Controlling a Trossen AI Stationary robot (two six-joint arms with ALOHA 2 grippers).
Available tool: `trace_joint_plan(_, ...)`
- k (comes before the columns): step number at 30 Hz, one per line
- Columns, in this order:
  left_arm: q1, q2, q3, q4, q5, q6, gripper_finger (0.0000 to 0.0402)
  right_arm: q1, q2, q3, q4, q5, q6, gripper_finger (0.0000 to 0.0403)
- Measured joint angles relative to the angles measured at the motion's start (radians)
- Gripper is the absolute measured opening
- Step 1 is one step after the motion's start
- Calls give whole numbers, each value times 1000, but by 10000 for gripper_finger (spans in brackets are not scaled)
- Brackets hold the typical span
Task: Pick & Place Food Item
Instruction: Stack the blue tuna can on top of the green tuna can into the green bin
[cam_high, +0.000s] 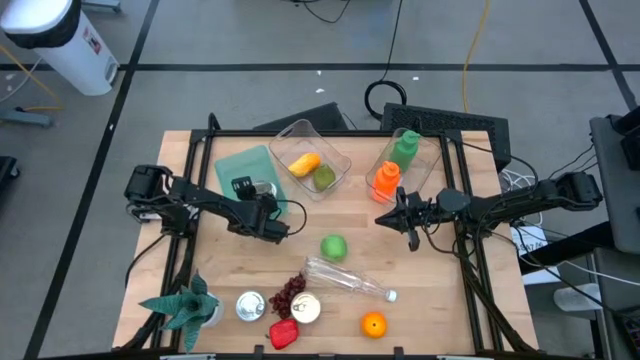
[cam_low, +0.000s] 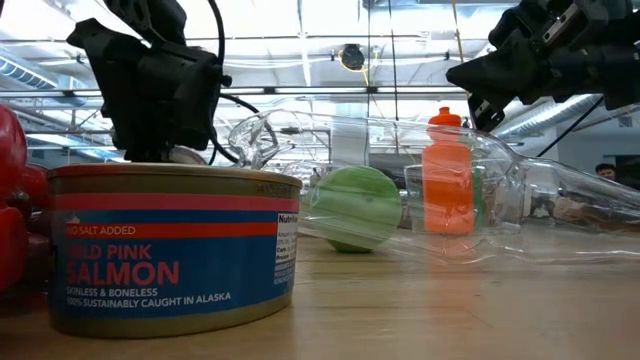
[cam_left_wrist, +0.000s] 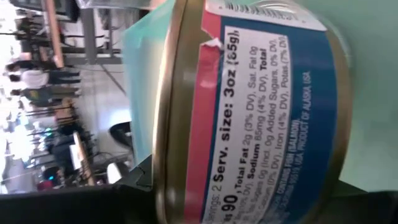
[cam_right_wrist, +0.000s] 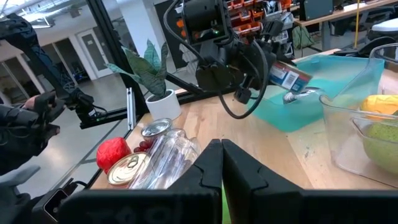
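Note:
My left gripper (cam_high: 258, 196) is shut on a salmon can (cam_high: 263, 188) with a red and blue label, over the teal tray (cam_high: 240, 160) at the table's far left. The right wrist view shows that can (cam_right_wrist: 287, 78) lying tilted in the gripper above the tray (cam_right_wrist: 323, 93). In the left wrist view the can (cam_left_wrist: 261, 112) fills the picture. My right gripper (cam_high: 410, 217) is shut, holds nothing and hangs above the table's right middle, near the container with bottles (cam_high: 405, 160). A green apple (cam_high: 333, 246) rests on the table between the arms. My left gripper holds the salmon can by its flat ends, pinched between the two fingers. The can is tipped onto its side, one end toward the tray. The fingers (cam_left_wrist: 186, 208) barely show below the can. Whether the can touches the tray I cannot tell.
A clear container (cam_high: 312, 160) holds a yellow and a green fruit. A clear bottle (cam_high: 345, 277) lies near the table's middle. Along the near edge stand a plant (cam_high: 185, 305), two cans (cam_high: 250, 303), grapes (cam_high: 290, 290), a red pepper (cam_high: 283, 333) and an orange (cam_high: 373, 323).

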Motion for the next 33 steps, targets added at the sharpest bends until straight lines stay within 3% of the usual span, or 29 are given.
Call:
trace_joint_plan(7, 86, -2, 0, -8, -29, 43, 222, 0, 0, 0, 0, 0, 0, 0)
trace_joint_plan(17, 159, -4, 1, 73, 54, 125, 202, 0, 0, 0, 0, 0, 0, 0)
trace_joint_plan(22, 141, -3, 1, 80, 142, 146, 246, 0, 0, 0, 0, 0, 0, 0)
trace_joint_plan(33, 122, -2, 45, -12, 160, 122, 353, 0, 0, 0, 1, 0, 0, 0)
